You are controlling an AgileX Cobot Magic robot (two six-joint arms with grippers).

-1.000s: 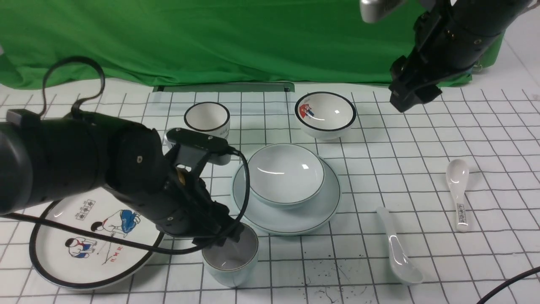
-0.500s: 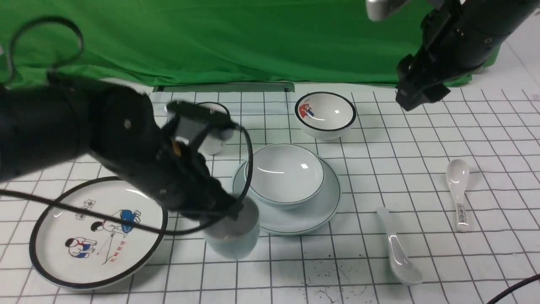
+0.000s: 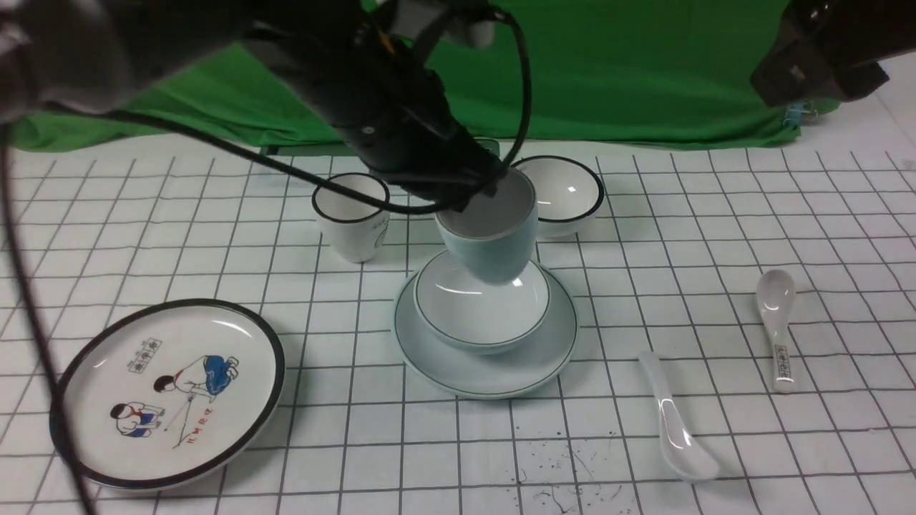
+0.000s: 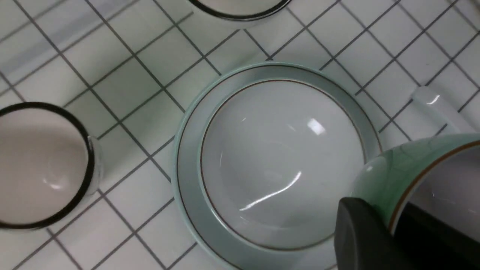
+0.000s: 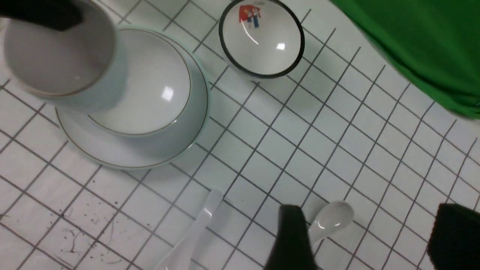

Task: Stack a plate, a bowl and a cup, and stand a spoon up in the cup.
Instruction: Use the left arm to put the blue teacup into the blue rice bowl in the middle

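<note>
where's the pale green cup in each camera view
Front view: cup mid-picture, held by the left claw, overlapping the bowl's far rim.
Left wrist view: cup close up beside the bowl's rim, a claw finger on its wall.
Right wrist view: cup overlapping the bowl's edge.
Shared landmark: the bowl on the plate.

This looks like a robot test room, a kind of lab, not a home kitchen. A big green cloth [image 3: 644, 71] hangs at the back like a wall. The counter [image 3: 823, 214] is white, with black lines that make squares all over it. Two black robot arms, the left arm [image 3: 372, 93] and the right arm [image 3: 823, 50], reach over it. A black cable [image 3: 215, 145] hangs from the left one. A plain plate [image 3: 486, 375] and a picture plate [image 3: 243, 357] are set out on the squares.
</note>
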